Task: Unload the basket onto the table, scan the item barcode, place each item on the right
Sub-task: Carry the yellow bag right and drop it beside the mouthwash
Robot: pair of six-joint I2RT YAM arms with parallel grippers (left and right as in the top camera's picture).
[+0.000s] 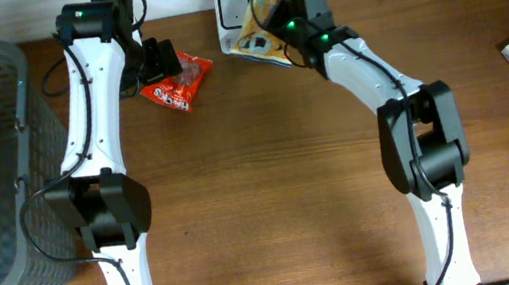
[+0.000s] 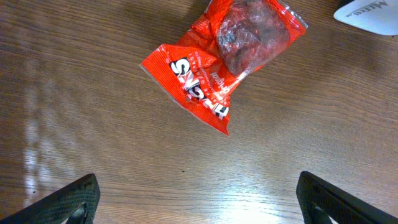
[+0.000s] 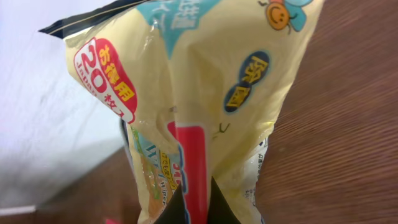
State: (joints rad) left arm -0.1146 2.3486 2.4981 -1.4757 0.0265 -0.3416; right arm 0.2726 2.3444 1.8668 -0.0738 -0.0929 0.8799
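**Yellow packet up at the scanner, barcode side unproven**

My right gripper [image 3: 189, 210] has its jaws pressed together on the lower edge of the yellow packet [image 3: 205, 93], which stands up in front of my wrist camera and fills most of its view. From overhead the packet sits at the far edge of the table [image 1: 303, 196], right beside the white scanner [image 1: 232, 6], touching it or nearly so; I cannot tell which. My left gripper [image 2: 199, 202] hangs with its jaws spread wide and empty over the red snack packet [image 2: 217, 68], which lies flat on the wood.

What worries me:

- I see no barcode on the face turned to my camera, and I cannot tell which face the scanner sees. If the code points away, nothing will read.
- The packet is soft film, pinched only by its edge. It creases around my fingers, and a fold across the code would spoil the read.
- A thin pinch on slick film may slip if I twist quickly, dropping the packet
- The scanner looks light. Pushing the packet closer could shove it back or tip it
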